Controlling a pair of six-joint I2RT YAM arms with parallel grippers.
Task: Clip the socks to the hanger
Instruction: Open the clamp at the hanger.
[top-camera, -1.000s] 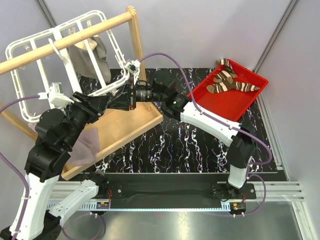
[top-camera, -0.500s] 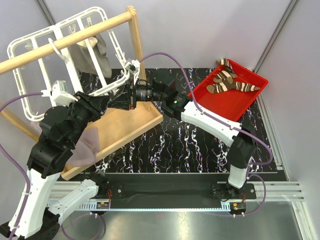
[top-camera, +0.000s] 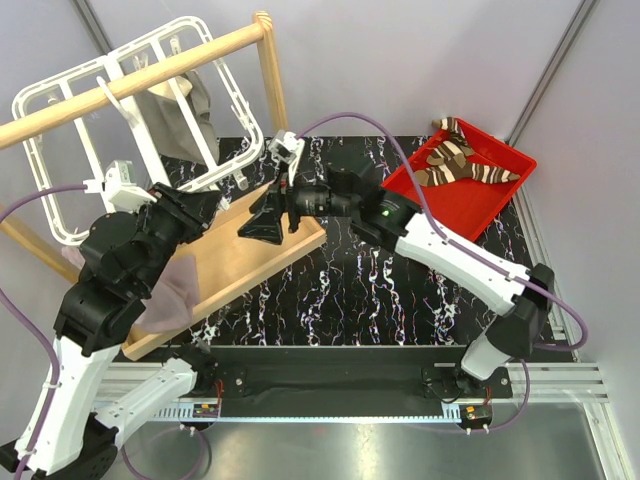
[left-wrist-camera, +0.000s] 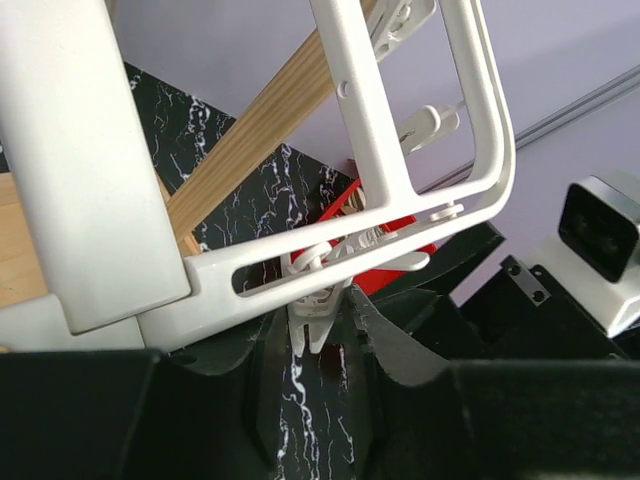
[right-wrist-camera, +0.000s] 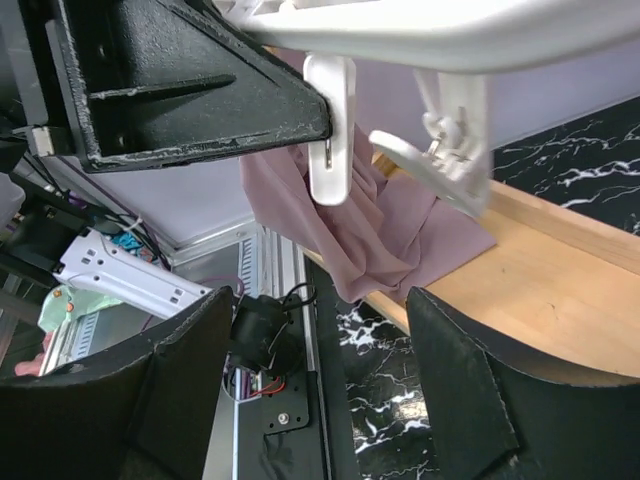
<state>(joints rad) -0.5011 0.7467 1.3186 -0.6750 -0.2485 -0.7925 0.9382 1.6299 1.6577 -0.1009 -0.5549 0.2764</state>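
Your socks (top-camera: 460, 160) show in full only in the overhead view. They lie crossed in the red tray (top-camera: 455, 205) at the far right of the table (top-camera: 380, 290), well apart from the hanger (top-camera: 148, 150), and nothing touches them. The hanger hangs tilted from the wooden rail (top-camera: 130, 80) at the far left, with a grey-beige cloth (top-camera: 185, 115) draped behind its bars.

Turn to the left wrist view for what the overhead hides. The left gripper (left-wrist-camera: 318, 335) sits under the hanger's lower corner, with a small white clip (left-wrist-camera: 318, 300) between its fingers. The fingers stand close on either side of the clip, but you cannot tell whether they press on it.

The right wrist view looks at that corner from the other side. The right gripper (right-wrist-camera: 320, 320) has its fingers spread wide with nothing between them, below the hanger's edge. Beyond it you see a pinkish-mauve cloth (right-wrist-camera: 370, 230) heaped on the wooden board (right-wrist-camera: 540, 290). The left arm's black finger blocks the upper left of that view. In the overhead view, the right arm lies stretched between tray and hanger.
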